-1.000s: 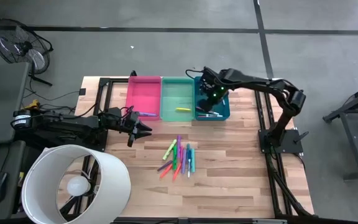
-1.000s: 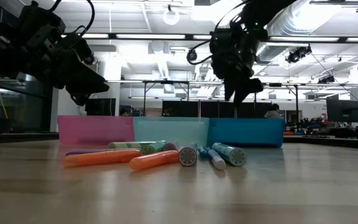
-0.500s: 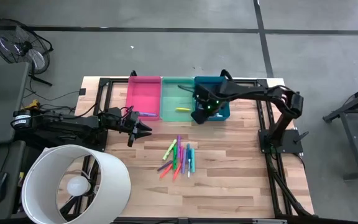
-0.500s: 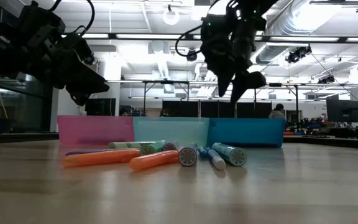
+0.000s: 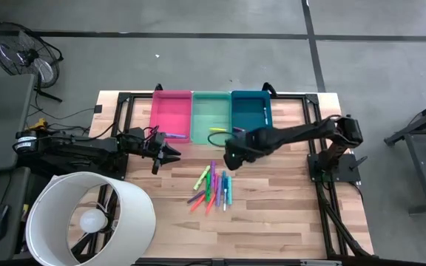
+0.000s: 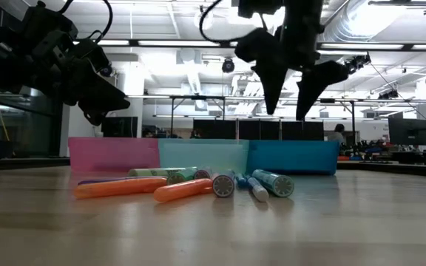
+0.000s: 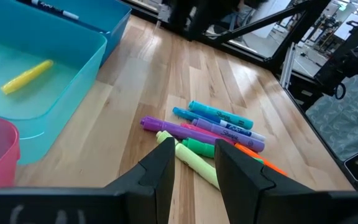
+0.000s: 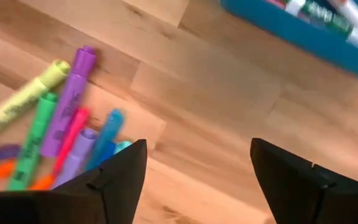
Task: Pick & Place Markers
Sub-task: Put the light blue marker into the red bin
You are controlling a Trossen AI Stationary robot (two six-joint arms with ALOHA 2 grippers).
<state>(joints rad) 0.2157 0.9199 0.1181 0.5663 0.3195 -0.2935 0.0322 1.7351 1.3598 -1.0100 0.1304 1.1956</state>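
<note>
While you look across the pale wooden plank table from its near edge, you meet the loose cluster of thin pen-like markers first: green, yellow-green, purple, blue, pink and orange sticks lying side by side on the bare wood near the middle. Just beyond that pile your right tool hangs above the table with its two dark fingers spread wide apart and nothing between them, between the cluster and the bins. Off to the left your left tool waits above the wood near the pink bin; its fingers stand a little apart and hold nothing. Farthest back sit three rectangular plastic bins touching in a row: pink, teal-green with one yellow marker lying inside, and blue with a few markers in it.
</note>
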